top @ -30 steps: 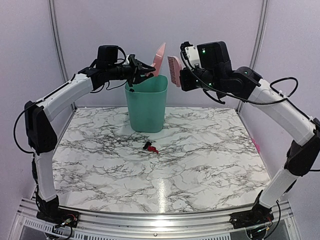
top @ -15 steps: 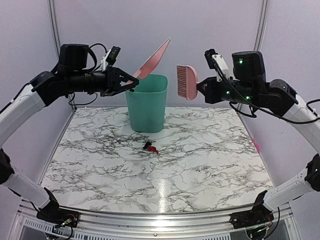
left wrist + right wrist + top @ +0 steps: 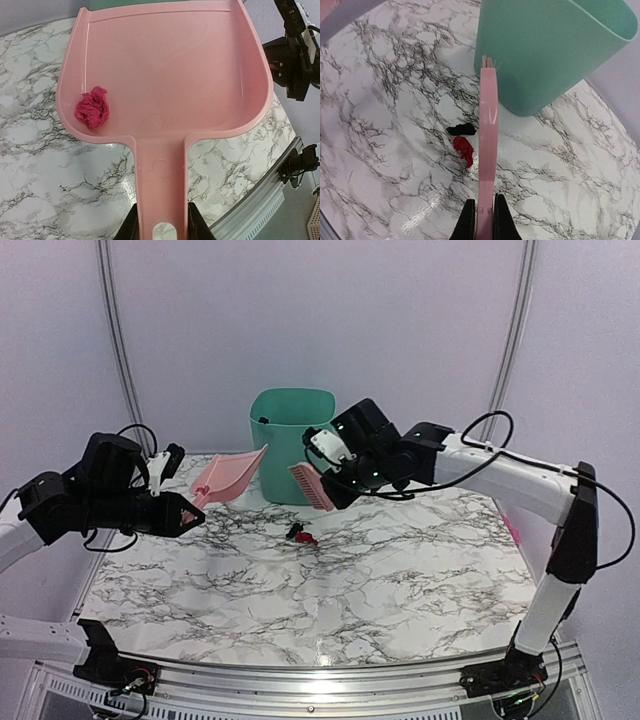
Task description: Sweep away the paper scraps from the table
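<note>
Left claw (image 3: 162,227) pinches the handle of the pink dustpan (image 3: 165,70), which carries one magenta scrap (image 3: 92,107) by its left wall. Right claw (image 3: 482,217) is clamped on the pink brush (image 3: 488,125), held above the desk (image 3: 420,570). On the desk a red scrap (image 3: 464,148) and a black scrap (image 3: 461,130) lie side by side, near the green bin (image 3: 545,55).

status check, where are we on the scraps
Both shut: left gripper on dustpan, right gripper on brush. On table near bin: red scrap, black scrap; pink scrap in dustpan. Nothing blocking them.
</note>
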Tool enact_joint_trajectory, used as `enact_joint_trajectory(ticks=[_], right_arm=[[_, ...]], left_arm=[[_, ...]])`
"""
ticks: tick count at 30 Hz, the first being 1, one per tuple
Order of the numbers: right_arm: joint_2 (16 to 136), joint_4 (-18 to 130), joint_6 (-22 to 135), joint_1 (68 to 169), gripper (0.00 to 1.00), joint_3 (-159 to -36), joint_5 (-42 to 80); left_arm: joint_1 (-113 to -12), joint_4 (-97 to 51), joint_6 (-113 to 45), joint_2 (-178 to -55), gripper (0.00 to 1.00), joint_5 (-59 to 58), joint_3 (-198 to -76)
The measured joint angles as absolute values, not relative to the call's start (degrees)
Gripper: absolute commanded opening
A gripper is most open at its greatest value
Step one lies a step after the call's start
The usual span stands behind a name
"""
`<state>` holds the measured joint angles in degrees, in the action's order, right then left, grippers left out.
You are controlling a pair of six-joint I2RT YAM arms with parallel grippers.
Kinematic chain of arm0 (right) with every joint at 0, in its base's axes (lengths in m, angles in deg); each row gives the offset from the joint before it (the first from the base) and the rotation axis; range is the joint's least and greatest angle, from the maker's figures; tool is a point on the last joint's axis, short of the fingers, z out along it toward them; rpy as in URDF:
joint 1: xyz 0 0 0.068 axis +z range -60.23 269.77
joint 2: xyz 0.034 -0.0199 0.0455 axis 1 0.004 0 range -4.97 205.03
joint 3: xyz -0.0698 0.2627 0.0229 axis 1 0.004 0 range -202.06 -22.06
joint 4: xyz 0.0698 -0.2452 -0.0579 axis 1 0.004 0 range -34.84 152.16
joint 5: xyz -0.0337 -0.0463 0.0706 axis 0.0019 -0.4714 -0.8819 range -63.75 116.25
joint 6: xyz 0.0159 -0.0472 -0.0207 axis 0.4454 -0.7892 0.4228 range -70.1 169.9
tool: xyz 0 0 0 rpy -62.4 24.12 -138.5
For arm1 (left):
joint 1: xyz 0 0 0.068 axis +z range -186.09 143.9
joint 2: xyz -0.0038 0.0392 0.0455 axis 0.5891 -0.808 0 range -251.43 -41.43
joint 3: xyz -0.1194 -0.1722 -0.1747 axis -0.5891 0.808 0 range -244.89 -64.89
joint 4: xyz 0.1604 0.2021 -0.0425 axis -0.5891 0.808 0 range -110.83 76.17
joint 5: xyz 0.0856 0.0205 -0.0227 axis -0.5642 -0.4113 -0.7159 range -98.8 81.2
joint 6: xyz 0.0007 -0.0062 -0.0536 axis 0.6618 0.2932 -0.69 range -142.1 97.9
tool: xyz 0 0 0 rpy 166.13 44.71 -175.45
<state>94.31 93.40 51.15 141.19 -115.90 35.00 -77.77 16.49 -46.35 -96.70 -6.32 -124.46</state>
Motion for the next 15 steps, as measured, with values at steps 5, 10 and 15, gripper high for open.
enact_joint_trajectory(ticks=[5,10,15], right_arm=[[104.5,93.5,42.4,144.5,0.0,-121.5,43.4],[110.7,93.8,36.2,146.2,0.0,-123.6,48.6],[113.9,94.1,31.3,146.7,0.0,-123.3,51.2]], left_arm=[[-78.4,18.5,-47.6,-91.9,0.0,-9.5,-119.8],[-78.5,19.0,-48.0,-90.9,0.0,-11.1,-117.0],[-78.7,19.3,-48.0,-90.9,0.0,-12.4,-115.5]])
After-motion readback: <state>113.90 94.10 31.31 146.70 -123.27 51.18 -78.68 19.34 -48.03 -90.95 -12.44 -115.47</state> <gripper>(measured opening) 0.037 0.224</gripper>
